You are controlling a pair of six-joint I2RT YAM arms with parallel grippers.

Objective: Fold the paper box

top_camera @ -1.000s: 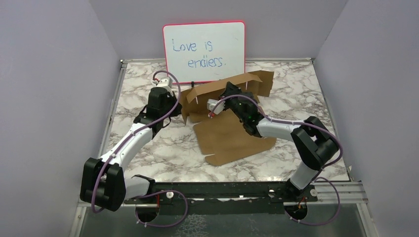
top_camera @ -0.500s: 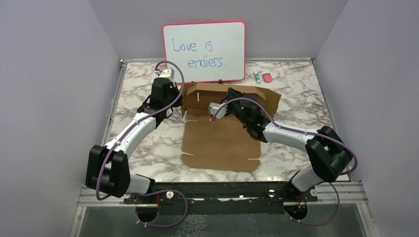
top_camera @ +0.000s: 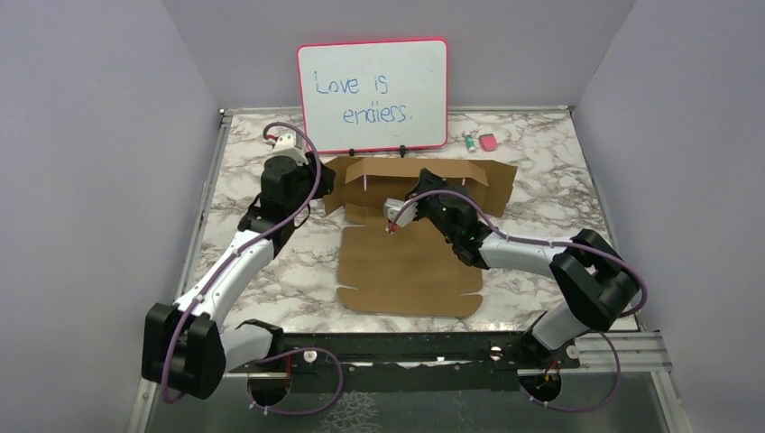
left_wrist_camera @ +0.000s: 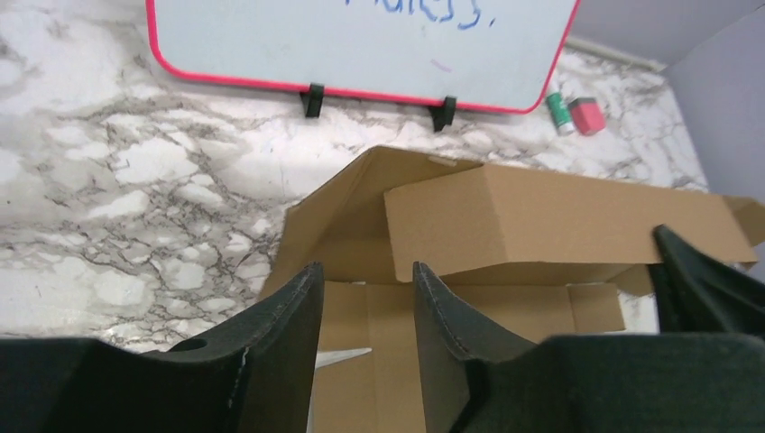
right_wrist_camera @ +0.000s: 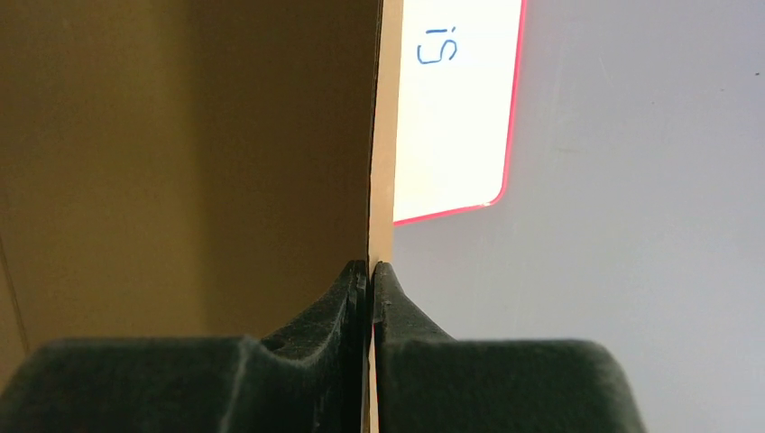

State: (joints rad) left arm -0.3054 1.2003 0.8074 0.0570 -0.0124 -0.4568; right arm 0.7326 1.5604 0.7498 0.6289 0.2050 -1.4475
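At table centre, between the two arms: the paper box (top_camera: 410,257), plain brown cardboard, partly folded. Its large panel lies flat on the marble-patterned table (top_camera: 559,180), with its near edge toward the arm bases and small notches cut into both side edges. The far part stands up as a long wall running left to right, just in front of the whiteboard (top_camera: 373,95). Slots and tabs show along the top of that wall. Left wrist view: the left end flap is raised at a slant, a long strip is folded inward along the far wall, and the box floor is visible beneath it.

Right gripper (right_wrist_camera: 371,271): jaws pressed together on a thin cardboard edge of the box. The sheet runs straight up out of the pinch, with its brown face on one side and the whiteboard and the purple enclosure wall (right_wrist_camera: 631,135) on the other. The top view places this gripper over the middle of the standing wall, with the arm reaching in from the right.

Left gripper (left_wrist_camera: 365,289): jaws apart with a clear gap between them and nothing clamped. Cardboard shows through the gap, lower down. The top view places this gripper at the box's left end, just beside the raised end flap; whether it touches the flap cannot be told.

Whiteboard: pink frame, propped upright on two black clips at the far side of the table, blue handwriting reading "Love is endless." Right of it on the table sit a small green-and-white item (top_camera: 470,142) and a pink block (top_camera: 488,142), side by side. Both lie behind the right part of the box wall, apart from it.
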